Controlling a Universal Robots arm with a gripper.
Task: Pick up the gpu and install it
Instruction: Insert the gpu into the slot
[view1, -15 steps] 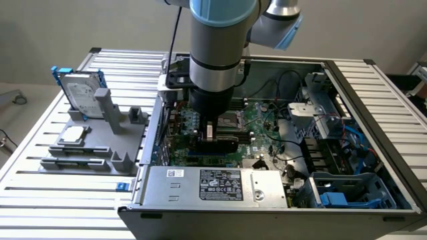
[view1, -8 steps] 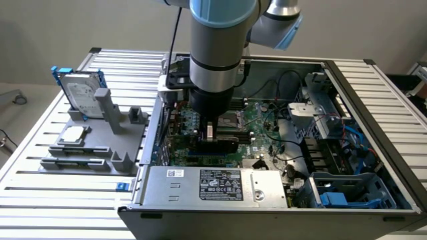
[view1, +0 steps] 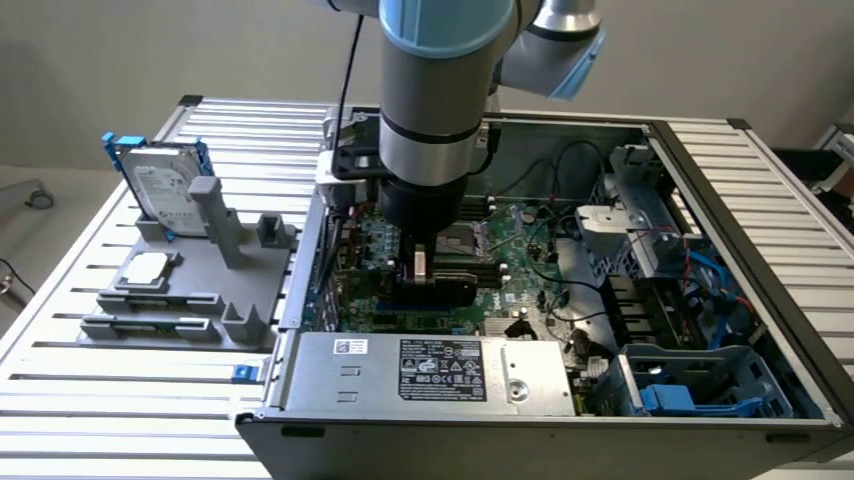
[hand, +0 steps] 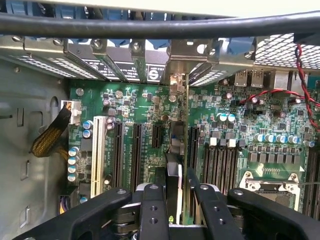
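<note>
We are risking a crooked seat here: if the gpu (view1: 435, 292) is sitting tilted or off the line of its slot, its edge connector could be scraping the motherboard (hand: 235, 115), or its silver bracket could be catching the rear wall of the computer case (view1: 694, 130). The jaws are clamping the gpu, as we are judging it. The card is standing on edge between them, low over the expansion slots (hand: 136, 155).

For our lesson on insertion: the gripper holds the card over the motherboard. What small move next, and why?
Probably press straight down: the gripper holds the gpu edge-on, lined up with a motherboard slot, and it looks not yet seated.
</note>
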